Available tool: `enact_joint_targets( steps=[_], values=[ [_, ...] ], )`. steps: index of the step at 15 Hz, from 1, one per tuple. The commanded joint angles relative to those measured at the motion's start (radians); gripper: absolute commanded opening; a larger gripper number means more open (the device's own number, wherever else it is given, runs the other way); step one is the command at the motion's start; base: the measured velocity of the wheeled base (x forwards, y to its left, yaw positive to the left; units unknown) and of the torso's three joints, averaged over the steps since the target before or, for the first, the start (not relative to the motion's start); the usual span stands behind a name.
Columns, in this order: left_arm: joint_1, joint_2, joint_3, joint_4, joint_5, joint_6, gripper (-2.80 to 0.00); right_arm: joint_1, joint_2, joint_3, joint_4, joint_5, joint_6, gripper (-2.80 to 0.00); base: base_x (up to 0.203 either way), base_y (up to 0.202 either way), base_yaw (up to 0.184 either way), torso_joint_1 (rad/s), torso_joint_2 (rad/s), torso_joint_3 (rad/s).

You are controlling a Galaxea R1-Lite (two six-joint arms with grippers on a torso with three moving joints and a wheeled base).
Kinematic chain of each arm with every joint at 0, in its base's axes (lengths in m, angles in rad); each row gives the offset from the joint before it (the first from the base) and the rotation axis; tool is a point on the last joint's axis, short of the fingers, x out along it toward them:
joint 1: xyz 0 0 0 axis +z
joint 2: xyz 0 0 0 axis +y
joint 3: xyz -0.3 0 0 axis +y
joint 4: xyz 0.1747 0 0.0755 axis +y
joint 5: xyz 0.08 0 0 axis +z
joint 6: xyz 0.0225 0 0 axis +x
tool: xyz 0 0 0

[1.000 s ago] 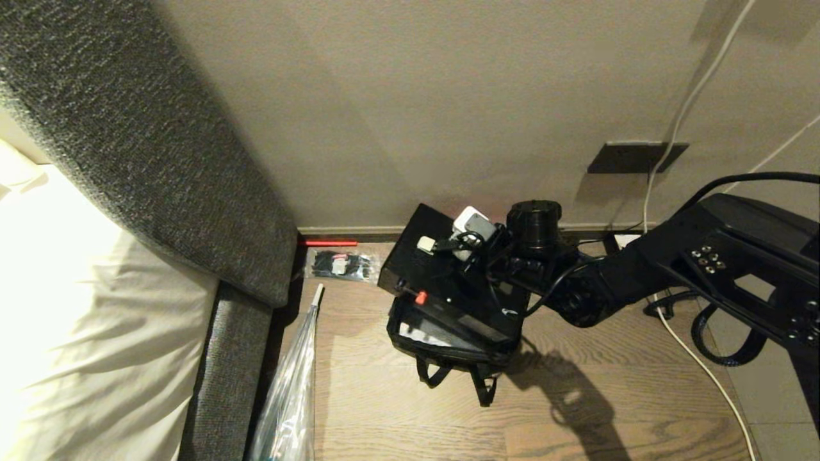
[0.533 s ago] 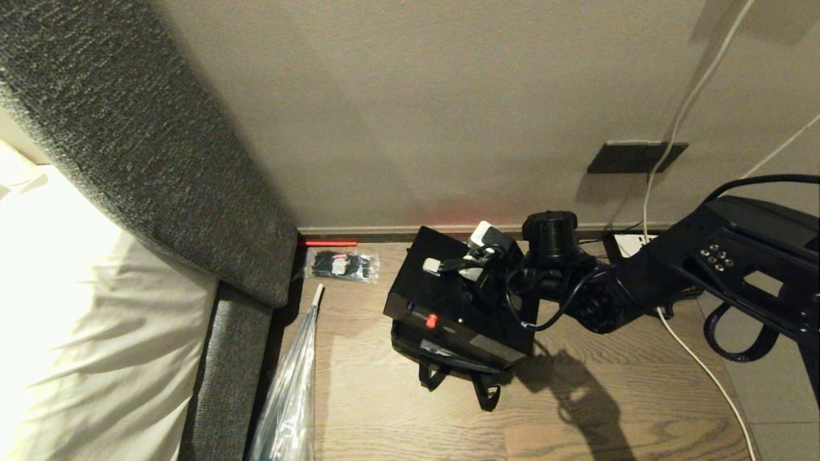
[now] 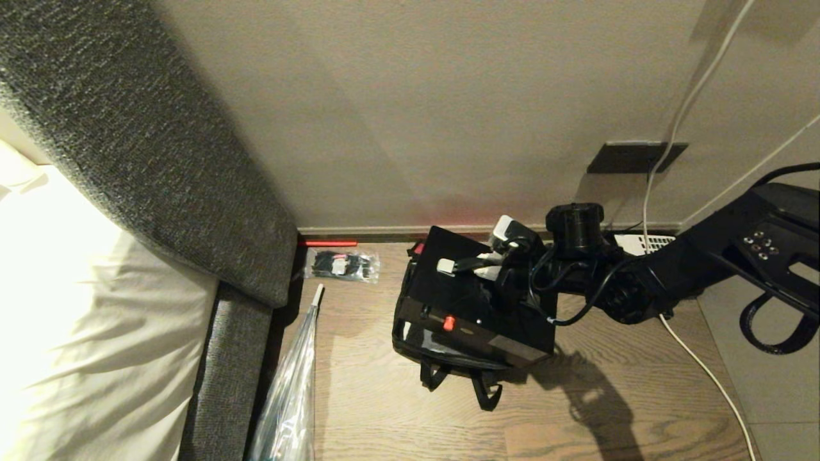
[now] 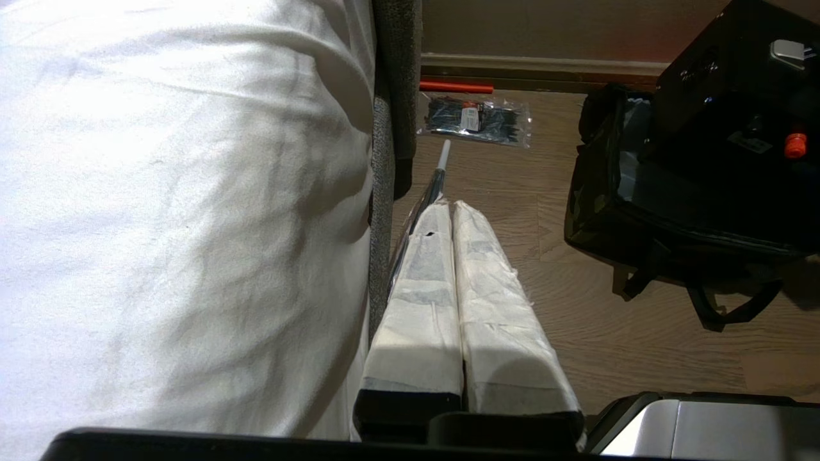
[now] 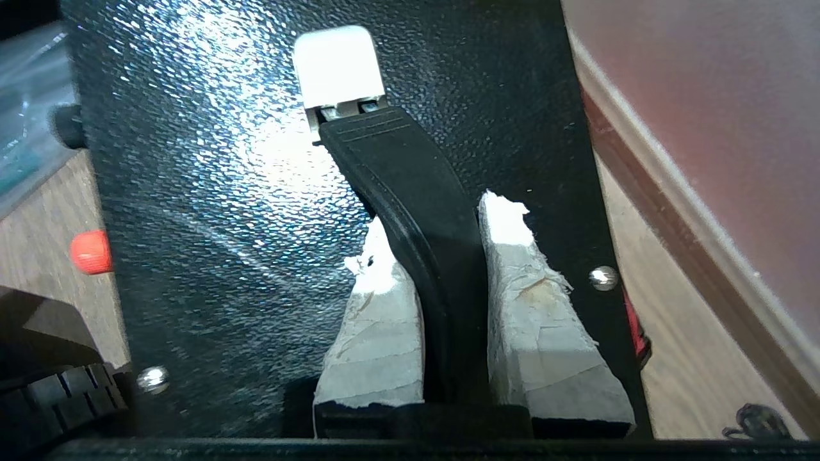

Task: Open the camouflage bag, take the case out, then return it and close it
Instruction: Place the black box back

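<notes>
The case (image 3: 467,294), a flat black box with a red knob (image 3: 449,322), hangs tilted over the open camouflage bag (image 3: 416,346) on the wooden floor. My right gripper (image 3: 487,264) is shut on the case's black curved handle (image 5: 397,166), which has a white end piece (image 5: 336,64). In the right wrist view both taped fingers of the right gripper (image 5: 442,224) press the handle's sides. The left wrist view shows the bag (image 4: 602,211) with its silver lining showing and the case (image 4: 724,96) above its mouth. My left gripper (image 4: 451,208) is parked, shut and empty, beside the bed.
A clear packet of black items (image 3: 341,265) and a red stick (image 3: 327,242) lie by the baseboard. A grey padded headboard (image 3: 160,160) and white bedding (image 3: 77,333) fill the left. A plastic-wrapped pole (image 3: 295,384) lies beside the bed. White cables (image 3: 698,365) run along the right.
My right arm has carried the case a little to the right, and the case still hangs tilted over the bag. The bag and the left arm have not moved.
</notes>
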Motion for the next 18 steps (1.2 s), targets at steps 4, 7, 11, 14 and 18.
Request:
enact_joint_targets(
  steps=[4, 7, 11, 14, 18],
  values=[
    [0.001, -0.002, 0.003, 0.000, 0.001, 0.000, -2.80, -0.023, 0.028, 0.034, -0.006, 0.027, -0.027, -2.80, 0.000, 0.000, 0.000, 0.000, 0.00, 0.000],
    [0.001, -0.002, 0.003, 0.000, 0.001, 0.000, -2.80, -0.021, 0.067, 0.024, -0.017, 0.027, -0.031, -2.80, 0.000, 0.000, 0.000, 0.000, 0.00, 0.000],
    [0.001, -0.002, 0.003, 0.000, 0.001, 0.000, -2.80, -0.023, 0.102, 0.007, -0.022, 0.024, -0.036, -2.80, 0.000, 0.000, 0.000, 0.000, 0.00, 0.000],
    [0.001, -0.002, 0.003, 0.000, 0.001, 0.000, -2.80, -0.020, 0.149, -0.009, -0.038, 0.024, -0.043, -2.80, 0.000, 0.000, 0.000, 0.000, 0.00, 0.000],
    [0.001, -0.002, 0.002, 0.000, 0.001, 0.000, -2.80, -0.013, 0.203, -0.081, -0.051, 0.021, -0.035, -2.80, 0.000, 0.000, 0.000, 0.000, 0.00, 0.000]
  ],
)
